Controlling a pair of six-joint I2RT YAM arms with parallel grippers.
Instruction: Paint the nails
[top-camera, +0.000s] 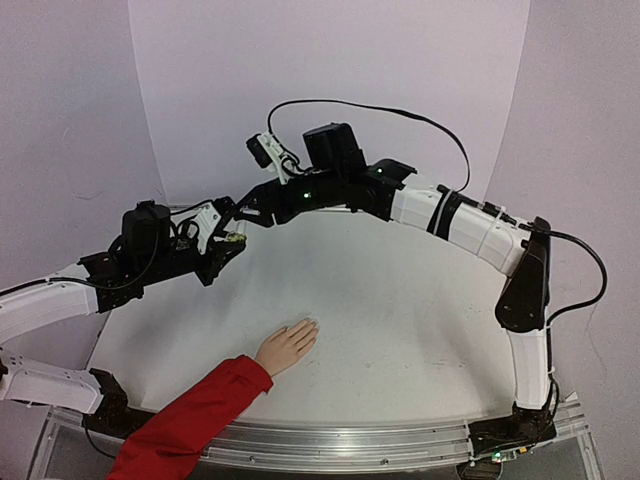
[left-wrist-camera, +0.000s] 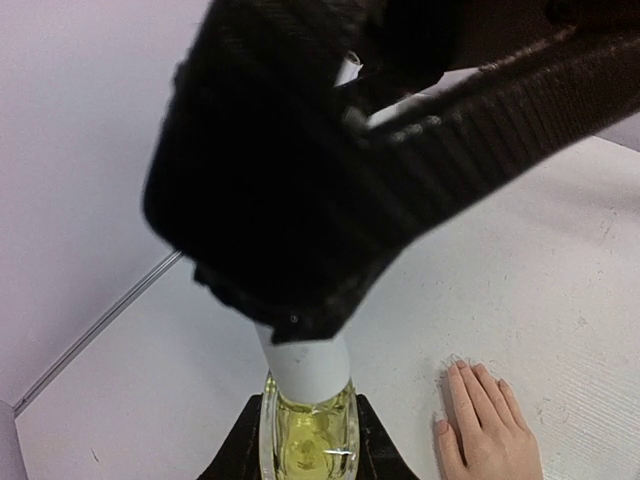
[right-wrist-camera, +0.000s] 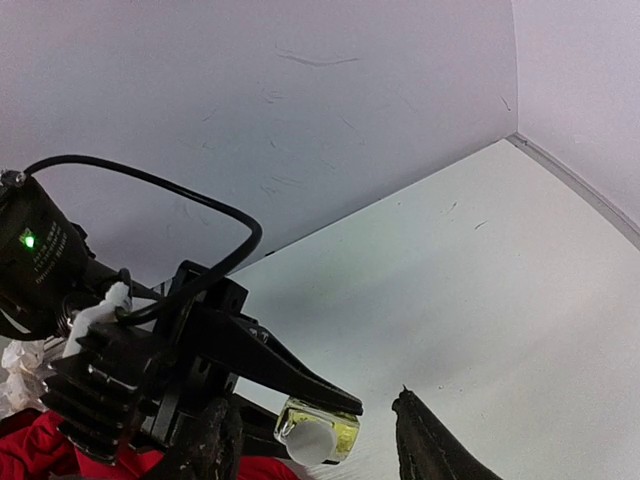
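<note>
A peach-coloured hand (top-camera: 288, 345) with a red sleeve (top-camera: 190, 420) lies flat on the white table, fingers together and pointing to the back right. Its pale nails (left-wrist-camera: 478, 370) show in the left wrist view, bare. My left gripper (top-camera: 230, 238) is shut on a small yellow-green bottle (left-wrist-camera: 308, 440) with a white cap (left-wrist-camera: 305, 365), held above the table at the back left. My right gripper (right-wrist-camera: 315, 450) is open, its fingers (right-wrist-camera: 430, 450) on either side of the cap (right-wrist-camera: 308, 442), apart from it. It also shows in the top view (top-camera: 247, 216).
Pale purple walls close the back and sides. An aluminium rail (top-camera: 330, 440) runs along the table's near edge. The right arm (top-camera: 470, 225) arches across the back of the table, with a black cable (top-camera: 400, 112) looping above it.
</note>
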